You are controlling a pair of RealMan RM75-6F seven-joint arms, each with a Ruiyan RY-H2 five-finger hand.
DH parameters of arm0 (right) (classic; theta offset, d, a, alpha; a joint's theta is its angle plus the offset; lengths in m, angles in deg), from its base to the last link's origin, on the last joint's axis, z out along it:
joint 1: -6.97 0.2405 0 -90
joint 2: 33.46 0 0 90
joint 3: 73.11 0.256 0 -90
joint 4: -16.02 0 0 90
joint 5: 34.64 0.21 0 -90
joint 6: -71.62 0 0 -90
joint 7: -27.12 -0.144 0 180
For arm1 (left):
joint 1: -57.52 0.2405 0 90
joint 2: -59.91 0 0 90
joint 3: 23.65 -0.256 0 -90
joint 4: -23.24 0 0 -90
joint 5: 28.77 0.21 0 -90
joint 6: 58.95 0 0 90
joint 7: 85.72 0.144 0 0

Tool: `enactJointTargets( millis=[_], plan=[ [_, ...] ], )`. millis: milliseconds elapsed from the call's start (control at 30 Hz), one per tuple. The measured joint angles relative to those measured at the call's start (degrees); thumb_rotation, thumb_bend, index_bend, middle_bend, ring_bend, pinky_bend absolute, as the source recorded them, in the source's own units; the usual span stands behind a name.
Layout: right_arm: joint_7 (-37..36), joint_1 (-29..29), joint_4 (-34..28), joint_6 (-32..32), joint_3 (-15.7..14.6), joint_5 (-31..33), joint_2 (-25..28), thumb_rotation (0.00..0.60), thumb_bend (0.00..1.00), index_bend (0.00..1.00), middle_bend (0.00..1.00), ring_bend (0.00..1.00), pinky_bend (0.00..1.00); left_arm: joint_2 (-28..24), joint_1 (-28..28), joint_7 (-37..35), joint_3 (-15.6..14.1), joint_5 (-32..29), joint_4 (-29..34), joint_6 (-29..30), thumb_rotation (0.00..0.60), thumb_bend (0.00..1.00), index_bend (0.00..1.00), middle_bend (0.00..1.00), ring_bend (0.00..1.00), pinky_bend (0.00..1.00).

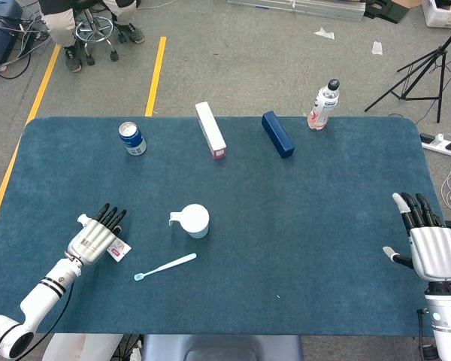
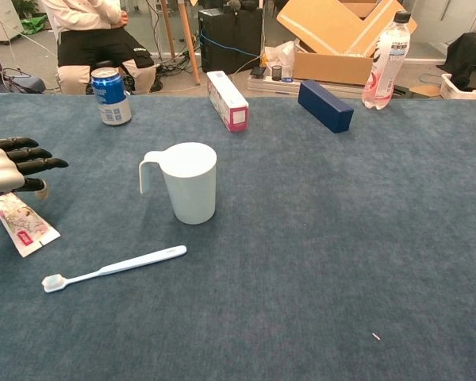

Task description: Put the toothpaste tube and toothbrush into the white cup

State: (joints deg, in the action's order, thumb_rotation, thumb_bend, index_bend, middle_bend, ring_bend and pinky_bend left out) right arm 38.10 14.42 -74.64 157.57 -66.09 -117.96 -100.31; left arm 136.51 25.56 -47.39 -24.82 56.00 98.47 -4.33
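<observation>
Blue carpeted table [image 1: 301, 218] fills the head view over a grey floor. On it a white handled plastic cup [image 1: 195, 220] stands upright, a pale blue toothbrush [image 1: 165, 266] lies flat just in front of it, and the left hand [image 1: 96, 237], fingers extended, lies over a flat white toothpaste tube [image 1: 119, 249]; it does not grip the tube. At the near right edge the right hand [image 1: 428, 241] is spread and holds nothing.

From the chest view, the left hand [image 2: 12, 167] hovers above the tube [image 2: 22, 224], dark fingers straight; the toothbrush [image 2: 115, 268] lies before the cup [image 2: 187, 182].
</observation>
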Motion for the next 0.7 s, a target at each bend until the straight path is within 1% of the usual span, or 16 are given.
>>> enactJointTargets(
  millis=[700],
  plan=[
    [-0.04,-0.02,-0.12,-0.13,0.01,-0.01,0.07,0.6,0.0,0.02,0.11,0.03,0.35,2.6,-1.08,-0.78,-1.28,0.42,-4.11,-0.82,0.6,0.02,0.33,0.0,0.0,0.0]
  ],
)
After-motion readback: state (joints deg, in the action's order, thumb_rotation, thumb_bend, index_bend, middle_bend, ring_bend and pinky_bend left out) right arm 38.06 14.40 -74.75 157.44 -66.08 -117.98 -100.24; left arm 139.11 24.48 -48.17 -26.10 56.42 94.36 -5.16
